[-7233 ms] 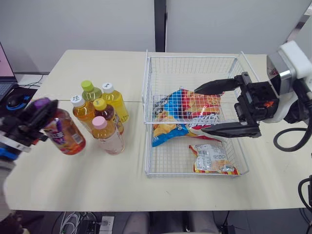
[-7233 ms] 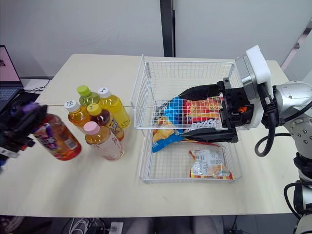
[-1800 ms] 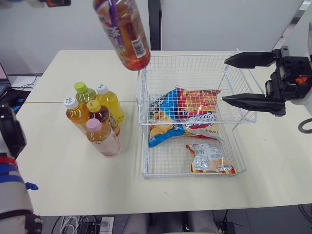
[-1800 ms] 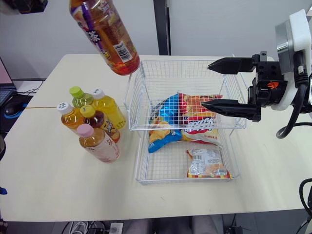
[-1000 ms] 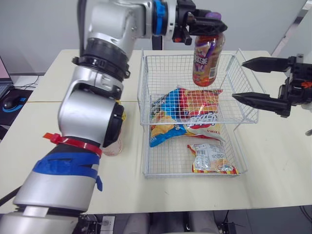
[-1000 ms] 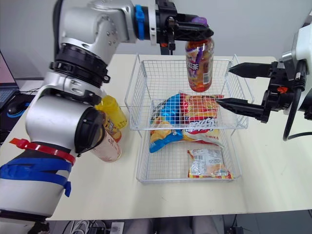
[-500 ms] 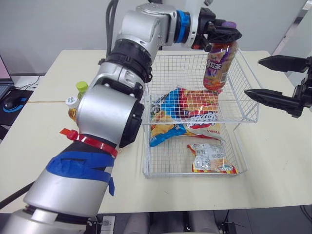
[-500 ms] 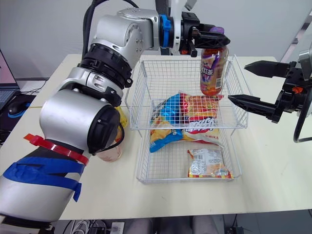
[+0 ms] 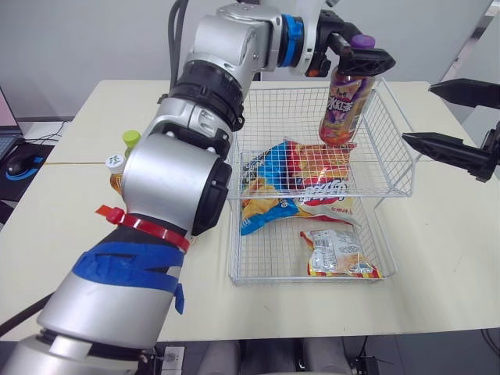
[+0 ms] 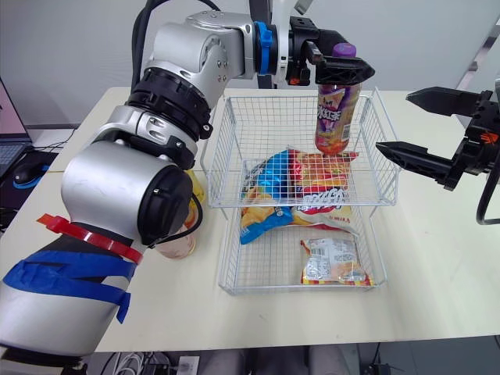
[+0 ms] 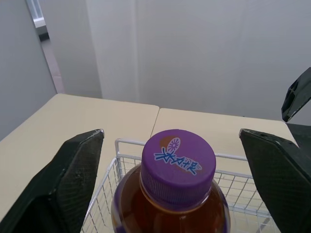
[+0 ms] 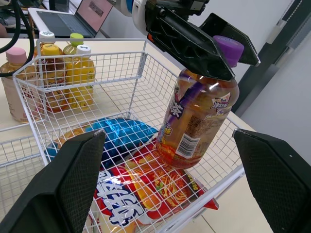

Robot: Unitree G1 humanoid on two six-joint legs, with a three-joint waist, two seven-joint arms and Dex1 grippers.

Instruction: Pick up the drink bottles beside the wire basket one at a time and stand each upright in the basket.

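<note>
A brown tea bottle with a purple cap (image 9: 344, 101) stands upright in the upper tier of the wire basket (image 9: 397, 129), its base on the wire floor above a snack bag (image 9: 312, 183). My left gripper (image 9: 361, 56) is open around the cap, and its fingers (image 11: 73, 170) stand well clear of the cap (image 11: 178, 162) on both sides. My right gripper (image 9: 418, 112) hangs open just outside the basket's right wall. Several other bottles (image 12: 46, 73) stand on the table left of the basket, mostly hidden behind my left arm in the eye views.
A second snack pack (image 9: 336, 254) lies in the basket's lower tier. A laptop (image 12: 73, 14) and a mouse (image 9: 16, 164) sit beyond the table's left edge. My left arm reaches across the table's left half and the basket's back rim.
My left gripper has opened off the purple-capped bottle, which now stands upright on the upper tier's wire floor. The right gripper has drawn slightly away to the right.
</note>
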